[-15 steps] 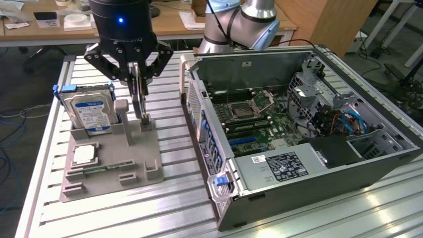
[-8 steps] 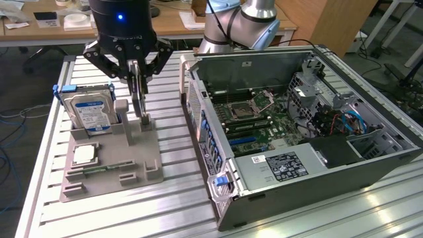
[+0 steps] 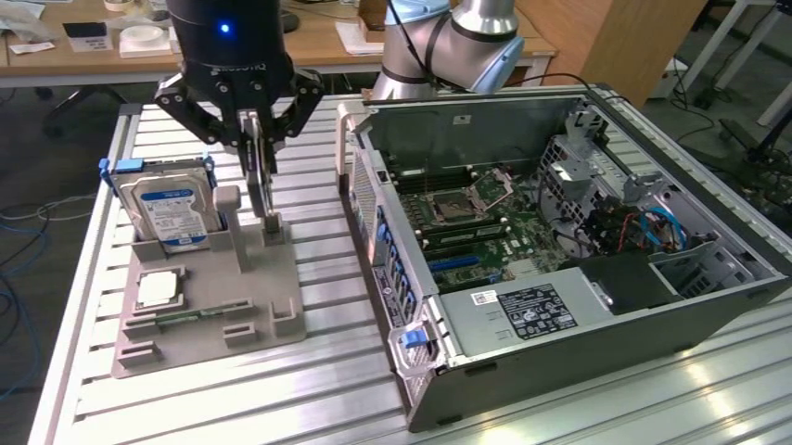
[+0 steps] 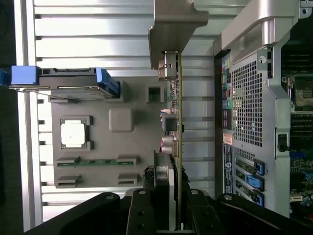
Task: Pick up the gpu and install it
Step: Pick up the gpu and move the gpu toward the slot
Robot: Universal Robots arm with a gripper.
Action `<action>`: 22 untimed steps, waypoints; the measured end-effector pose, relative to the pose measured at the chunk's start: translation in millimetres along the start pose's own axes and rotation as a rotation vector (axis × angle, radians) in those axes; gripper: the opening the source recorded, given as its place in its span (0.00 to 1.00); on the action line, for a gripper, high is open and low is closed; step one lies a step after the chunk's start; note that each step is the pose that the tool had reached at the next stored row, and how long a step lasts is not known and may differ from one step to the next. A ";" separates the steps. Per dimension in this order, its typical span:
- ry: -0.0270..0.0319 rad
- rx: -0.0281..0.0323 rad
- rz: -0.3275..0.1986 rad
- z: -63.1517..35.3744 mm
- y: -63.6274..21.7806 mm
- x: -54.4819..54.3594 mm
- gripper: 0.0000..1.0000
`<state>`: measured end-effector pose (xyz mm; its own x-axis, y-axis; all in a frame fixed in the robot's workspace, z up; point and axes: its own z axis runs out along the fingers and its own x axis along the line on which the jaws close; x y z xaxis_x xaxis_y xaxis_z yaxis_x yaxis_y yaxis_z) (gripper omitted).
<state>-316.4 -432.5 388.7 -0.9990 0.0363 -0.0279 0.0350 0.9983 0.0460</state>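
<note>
In the exterior view, the gripper (image 3: 255,130) hangs over the grey holder (image 3: 210,320) on the exterior view's left part of the slatted table (image 3: 310,389). Its two black fingers are clamped on the gpu (image 3: 261,185), one on each face. The gpu stands upright and edge-on, a thin card whose lower end is down at a slot of the holder. I cannot tell whether it sits in that slot or hangs just clear of it. Just to the exterior view's left of the gpu, the drive (image 3: 173,209) stands upright in the same holder, with blue rails on its sides. Nearer the camera, a square silver chip (image 3: 159,289) lies flat in its pocket, with a green memory stick (image 3: 185,318) nearer again. On the exterior view's right, the case (image 3: 594,306) lies with its open side up and the motherboard (image 3: 477,222) showing. The gpu is outside the case, beside it. The arm (image 3: 452,46) stands at the far side, behind the case.

The wrist view looks down along the fingers. The gripper (image 4: 168,196) grips the gpu (image 4: 173,122), which shows as a narrow green edge. The gpu's silvery bracket (image 4: 173,24) is at the end away from the gripper. The gpu runs along the edge of the holder (image 4: 127,142) that faces the case (image 4: 249,98). The drive (image 4: 63,81), chip (image 4: 74,133) and stick (image 4: 95,162) sit on the holder on the side of the gpu away from the case. Table (image 4: 98,29) slats show beyond the holder.
</note>
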 end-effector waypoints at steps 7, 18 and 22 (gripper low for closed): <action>0.0000 -0.0001 -0.002 -4.3 0.2 -0.1 0.28; 0.0000 -0.0002 -0.004 -9.3 0.4 -0.3 0.28; 0.0001 -0.0002 -0.004 -9.9 0.4 -0.3 0.28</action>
<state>-316.3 -432.5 398.6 -0.9991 0.0322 -0.0280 0.0309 0.9985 0.0461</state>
